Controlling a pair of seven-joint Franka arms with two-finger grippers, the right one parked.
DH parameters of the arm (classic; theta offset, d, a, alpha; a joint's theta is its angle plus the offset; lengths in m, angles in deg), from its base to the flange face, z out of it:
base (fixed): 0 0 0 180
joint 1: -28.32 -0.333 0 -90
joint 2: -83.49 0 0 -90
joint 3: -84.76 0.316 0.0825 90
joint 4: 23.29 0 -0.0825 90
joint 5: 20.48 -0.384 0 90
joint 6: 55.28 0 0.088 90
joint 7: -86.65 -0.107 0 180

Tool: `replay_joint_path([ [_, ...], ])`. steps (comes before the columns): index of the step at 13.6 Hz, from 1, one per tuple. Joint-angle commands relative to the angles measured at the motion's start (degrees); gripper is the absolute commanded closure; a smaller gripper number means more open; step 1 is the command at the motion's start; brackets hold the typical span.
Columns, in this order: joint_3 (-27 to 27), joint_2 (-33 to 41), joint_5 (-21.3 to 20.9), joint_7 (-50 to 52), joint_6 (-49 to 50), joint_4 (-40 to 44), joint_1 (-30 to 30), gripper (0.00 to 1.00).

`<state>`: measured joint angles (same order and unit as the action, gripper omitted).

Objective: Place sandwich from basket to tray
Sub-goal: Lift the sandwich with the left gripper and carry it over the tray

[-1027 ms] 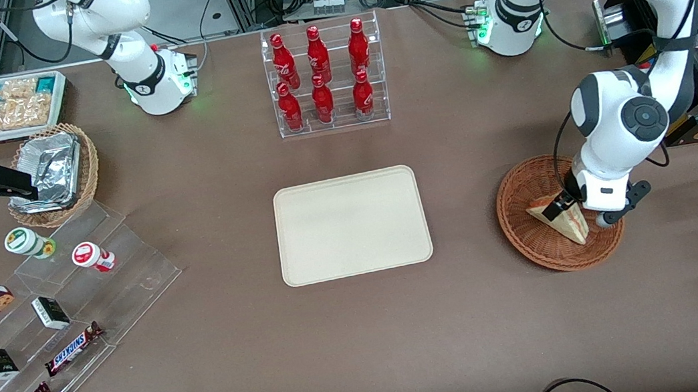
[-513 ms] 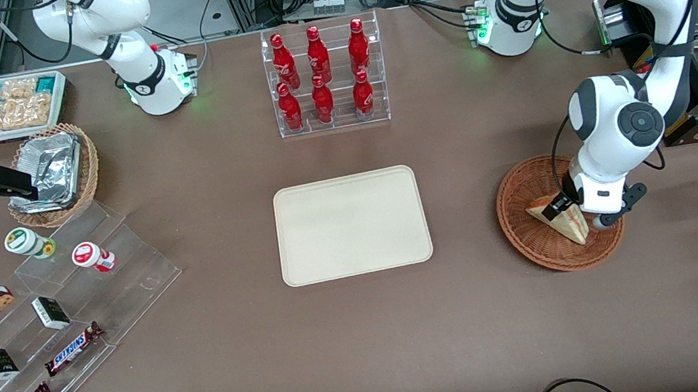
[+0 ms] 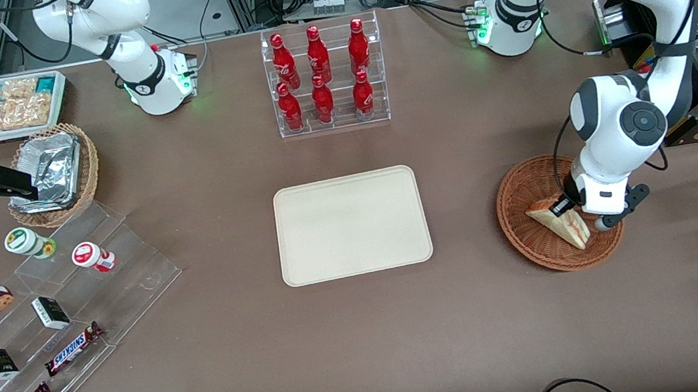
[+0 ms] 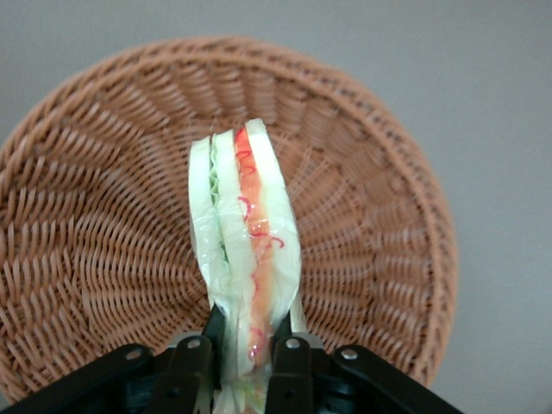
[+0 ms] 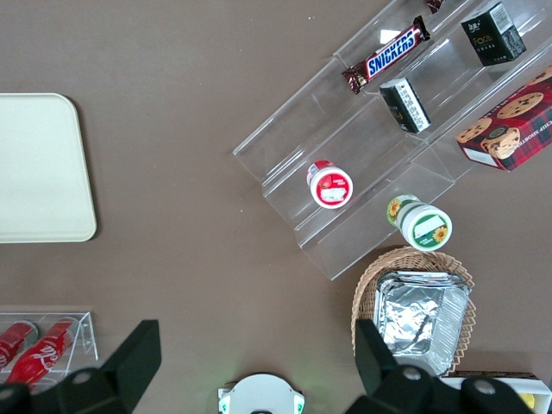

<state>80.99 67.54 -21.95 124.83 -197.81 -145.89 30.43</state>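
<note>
Left gripper (image 3: 565, 206) sits low inside the basket (image 3: 531, 246), fingers (image 4: 289, 366) pinched on the sandwich (image 3: 561, 222) at one end of the wedge. In the wrist view the fingers press both bread faces, with the filling edge (red-orange and green layers) facing the camera. That grip makes sense: squeezing across the flat faces keeps the layers together, and the wrapped wedge is soft, so a grip across the filling edge would likely slip or splay it.

The sandwich is over the basket floor; I cannot tell if it rests on the weave or is just lifted off it. Its long tip points toward roughly 5 o'clock in the front view, free end unsupported, so it may droop or swing during the carry.

The basket stands on the table (image 3: 474, 328) toward the working arm's end, at about 3 o'clock from the tray (image 3: 358, 269), apart from it with bare table between. The tray is empty and flat with a low rim, so an easy drop target, no obstacles in the path.

Step in hand, as I judge it: grasp done, lift out comes next. It needs a straight rise to clear the basket rim before moving sideways to the tray. Main risk: snagging the wicker wall or squashing the bread.

The bottle rack (image 3: 327, 77) sits at 12 o'clock from the tray, out of the way.
</note>
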Motion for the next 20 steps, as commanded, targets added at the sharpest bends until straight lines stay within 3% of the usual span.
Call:
replay_joint_path([
  [1, 0.09, 2.76, -3.70, 0.58, 9.59, 5.67, 0.17, 1.00],
  [3, -0.18, 2.42, -3.98, 0.49, 20.31, 13.58, 0.78, 1.00],
  [9, -6.76, 1.54, -3.01, 0.40, 31.60, 27.93, 0.87, 1.00],
  [14, -16.68, 1.10, -3.10, 1.10, 31.97, 30.40, 0.87, 1.00],
  [20, -29.07, -6.27, -3.54, 1.46, 31.70, 35.23, 0.96, 1.00],
])
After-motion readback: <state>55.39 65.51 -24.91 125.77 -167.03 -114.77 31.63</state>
